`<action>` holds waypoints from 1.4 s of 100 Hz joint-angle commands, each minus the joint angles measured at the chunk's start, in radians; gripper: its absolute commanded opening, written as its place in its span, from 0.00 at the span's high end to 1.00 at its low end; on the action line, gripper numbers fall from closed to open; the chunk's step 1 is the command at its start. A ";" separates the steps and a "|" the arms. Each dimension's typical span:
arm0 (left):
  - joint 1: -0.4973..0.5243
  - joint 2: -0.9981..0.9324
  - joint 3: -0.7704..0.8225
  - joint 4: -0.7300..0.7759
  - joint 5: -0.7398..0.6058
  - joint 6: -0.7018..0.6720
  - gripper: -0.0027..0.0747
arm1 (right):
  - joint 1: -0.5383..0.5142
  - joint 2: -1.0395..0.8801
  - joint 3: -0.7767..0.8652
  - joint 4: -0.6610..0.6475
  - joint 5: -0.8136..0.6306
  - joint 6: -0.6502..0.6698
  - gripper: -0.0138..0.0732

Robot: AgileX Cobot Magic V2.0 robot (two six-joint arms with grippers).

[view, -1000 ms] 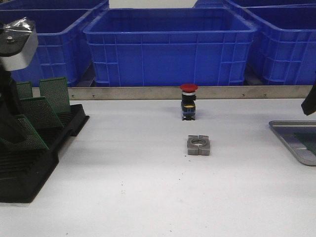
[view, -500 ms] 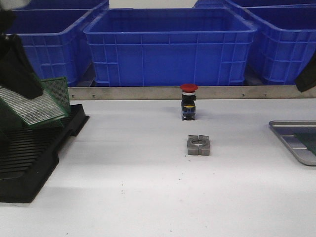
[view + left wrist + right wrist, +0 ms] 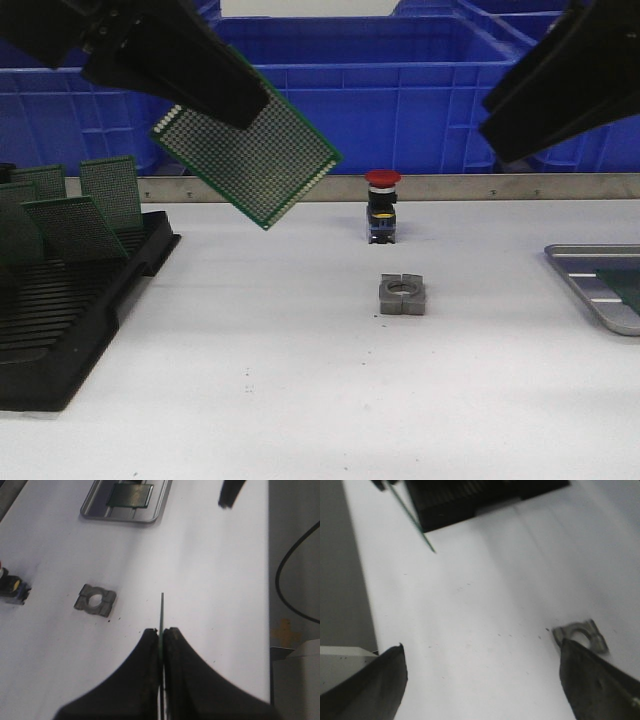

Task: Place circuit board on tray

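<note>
Two black fingers of the left gripper (image 3: pixel 161 632) are pinched tight on the edge of a green perforated circuit board (image 3: pixel 247 152), which hangs tilted in the air below and to the right of the claw, clear of the white table (image 3: pixel 300 380). Left of and beneath that claw stands a black slotted plastic rack (image 3: pixel 60 310) with more green boards upright in it. The right gripper (image 3: pixel 482 675) is spread wide, its dark fingers far apart with nothing between them, hovering over the table near a small grey metal block with a round hole (image 3: pixel 402 294). Well off to the right of the holding claw lies the shallow grey metal tray (image 3: pixel 590 285), a dark green board already in it.
</note>
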 commanded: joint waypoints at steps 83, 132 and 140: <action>-0.091 -0.035 -0.033 -0.131 0.001 -0.003 0.99 | 0.268 0.048 -0.030 0.217 -0.013 -0.117 0.91; -0.091 -0.035 -0.033 -0.133 -0.011 -0.003 0.28 | 0.267 0.048 -0.030 0.205 -0.011 0.078 0.91; -0.091 -0.035 -0.033 -0.133 -0.011 -0.003 0.27 | 0.263 0.048 -0.030 0.169 -0.011 0.217 0.91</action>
